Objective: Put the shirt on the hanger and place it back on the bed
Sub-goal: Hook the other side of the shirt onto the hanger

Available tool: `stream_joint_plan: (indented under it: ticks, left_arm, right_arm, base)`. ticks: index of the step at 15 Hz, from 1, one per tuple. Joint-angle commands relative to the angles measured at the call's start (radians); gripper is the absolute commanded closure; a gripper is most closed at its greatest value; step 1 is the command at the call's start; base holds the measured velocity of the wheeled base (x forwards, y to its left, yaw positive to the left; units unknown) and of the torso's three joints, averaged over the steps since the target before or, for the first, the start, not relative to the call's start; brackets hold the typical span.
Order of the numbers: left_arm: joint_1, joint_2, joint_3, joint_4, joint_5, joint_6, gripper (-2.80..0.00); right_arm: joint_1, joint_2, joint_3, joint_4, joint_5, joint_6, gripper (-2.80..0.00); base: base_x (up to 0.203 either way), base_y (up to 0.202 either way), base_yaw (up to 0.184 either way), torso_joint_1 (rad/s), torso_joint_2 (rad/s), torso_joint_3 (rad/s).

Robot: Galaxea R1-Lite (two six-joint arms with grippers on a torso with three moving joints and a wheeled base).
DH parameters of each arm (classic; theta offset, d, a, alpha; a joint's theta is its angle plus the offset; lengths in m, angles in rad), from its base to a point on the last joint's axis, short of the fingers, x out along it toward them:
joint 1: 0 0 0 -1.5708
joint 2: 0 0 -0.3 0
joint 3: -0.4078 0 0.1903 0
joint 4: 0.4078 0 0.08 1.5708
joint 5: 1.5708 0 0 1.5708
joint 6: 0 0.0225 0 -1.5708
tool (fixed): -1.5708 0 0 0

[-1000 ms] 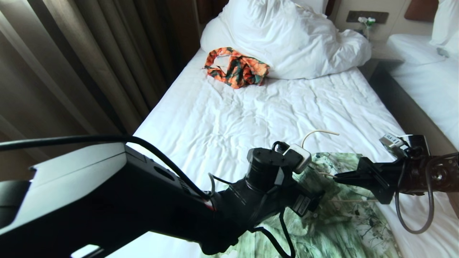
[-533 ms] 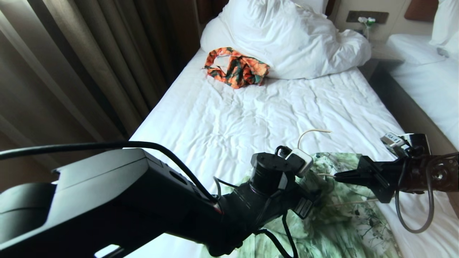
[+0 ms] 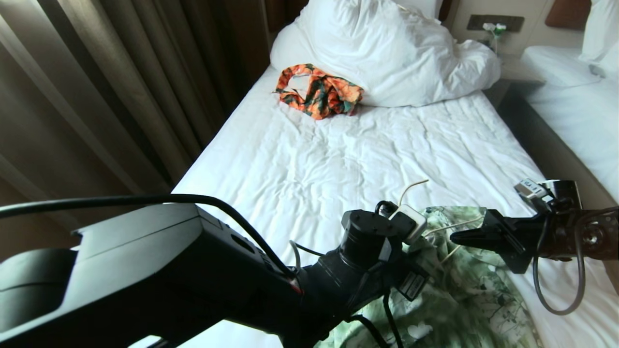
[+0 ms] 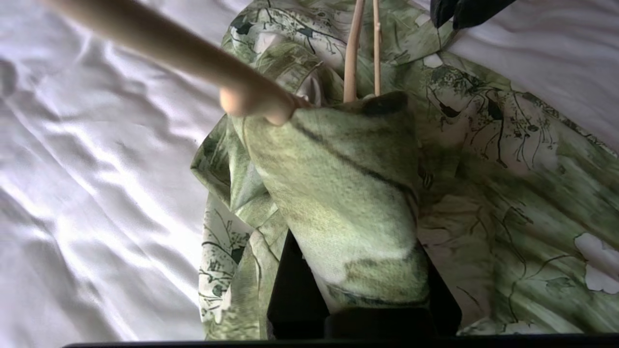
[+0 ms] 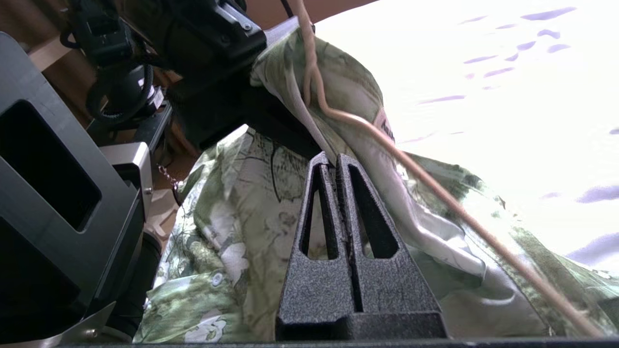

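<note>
Looking at the near right corner of the bed (image 3: 309, 159), the shirt (image 3: 464, 290) lies bunched on the sheet with the hanger (image 3: 452, 227) partly buried in it, hook poking out toward the far side. The left gripper (image 4: 358, 203) is clamped on a fold of the shirt fabric, which drapes right over its fingers in the left wrist view, with two thin hanger wires rising just beyond it. The right gripper (image 5: 337, 162) comes in from the right, fingers pressed tight together, tips at the shirt's white inner edge; I think it's pinching that edge but can't say for sure. The hanger's bar runs diagonally past it, just beside the fingers, not between them.

What matters, I'd say: the hanger's long axis runs roughly left-right between the two grippers, so the cloth has to be pulled leftward over that end. Left arm is nearer.

Orange garment (image 3: 319, 92) sits far off by the pillow (image 3: 387, 53).
</note>
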Motion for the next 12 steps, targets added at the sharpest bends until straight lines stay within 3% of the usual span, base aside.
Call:
stream_joint_plan:
  ticks: [1,3,4,9,12]
  left_arm:
    - [-0.002,-0.017,0.004,-0.006,0.003,0.011,0.00]
    - [-0.006,-0.031,0.004,-0.005,0.003,0.011,0.00]
    - [-0.007,-0.034,0.004,-0.005,0.003,0.011,0.00]
    - [-0.010,-0.055,0.034,-0.003,0.003,0.011,0.00]
    - [-0.016,-0.096,0.071,-0.003,0.004,0.005,0.00]
  right_arm:
    - [0.002,-0.002,0.002,-0.001,0.007,-0.004,0.00]
    - [0.002,-0.002,0.001,-0.005,0.007,-0.003,0.00]
    - [0.002,-0.002,0.003,-0.027,0.007,-0.002,-2.80]
    - [-0.003,-0.038,0.015,-0.015,0.007,0.011,-2.80]
    - [-0.027,-0.119,0.015,0.066,0.007,0.011,-2.80]
  base:
    - [0.000,0.000,0.000,0.000,0.00,0.000]
    - [0.000,0.000,0.000,0.000,0.00,0.000]
    - [0.000,0.000,0.000,0.000,0.00,0.000]
    - [0.000,0.000,0.000,0.000,0.00,0.000]
    - [0.000,0.000,0.000,0.000,0.00,0.000]
